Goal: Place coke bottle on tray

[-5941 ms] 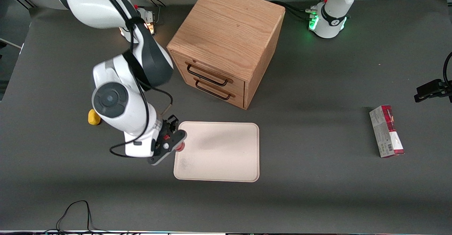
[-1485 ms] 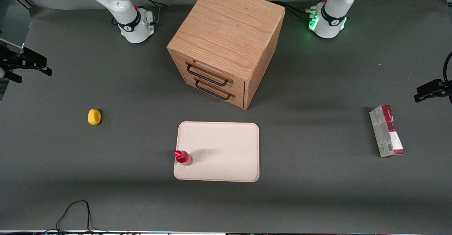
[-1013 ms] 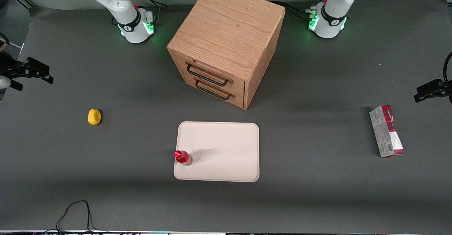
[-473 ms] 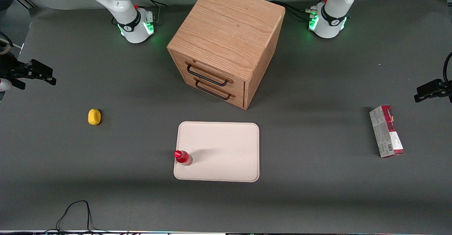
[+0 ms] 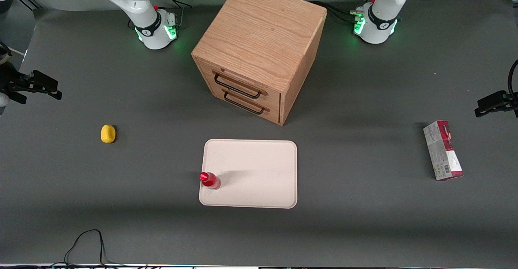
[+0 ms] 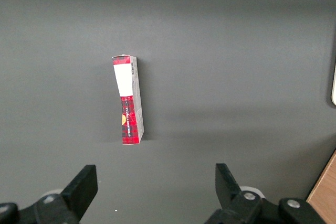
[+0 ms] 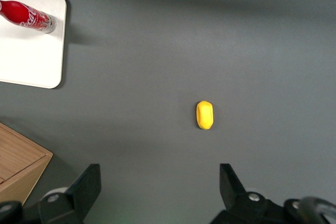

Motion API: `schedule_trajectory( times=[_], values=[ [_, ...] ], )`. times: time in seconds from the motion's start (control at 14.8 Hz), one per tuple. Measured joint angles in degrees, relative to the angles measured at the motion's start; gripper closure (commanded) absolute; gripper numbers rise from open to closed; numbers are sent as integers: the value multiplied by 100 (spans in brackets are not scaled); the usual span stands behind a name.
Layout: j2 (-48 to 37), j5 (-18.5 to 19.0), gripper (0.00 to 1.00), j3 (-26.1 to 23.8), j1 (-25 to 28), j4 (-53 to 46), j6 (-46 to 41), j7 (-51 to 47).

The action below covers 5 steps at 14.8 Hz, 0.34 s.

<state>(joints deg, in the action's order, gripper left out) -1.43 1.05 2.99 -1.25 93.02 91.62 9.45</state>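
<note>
End effector [image 7: 160,190] fingers apart, coke bottle [image 7: 26,17] upright on tray [image 7: 31,61].

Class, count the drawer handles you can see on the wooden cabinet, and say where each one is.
2. Both are black handles on the wooden cabinet front: the upper handle on the top drawer, the lower handle just beneath it. The open gripper hangs toward the working arm's end of the table.

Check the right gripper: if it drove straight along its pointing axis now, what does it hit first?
Probably bare table. The gripper, open and empty, is parked high at the working arm's end, pointing down. The yellow object lies just off that line; depth is unclear.
</note>
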Motion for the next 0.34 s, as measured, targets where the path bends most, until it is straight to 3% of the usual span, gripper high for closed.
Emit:
schedule_trajectory(
  times=[0.34],
  values=[
    [22, 0, 0, 18, 0, -14, -5, -2]
  ],
)
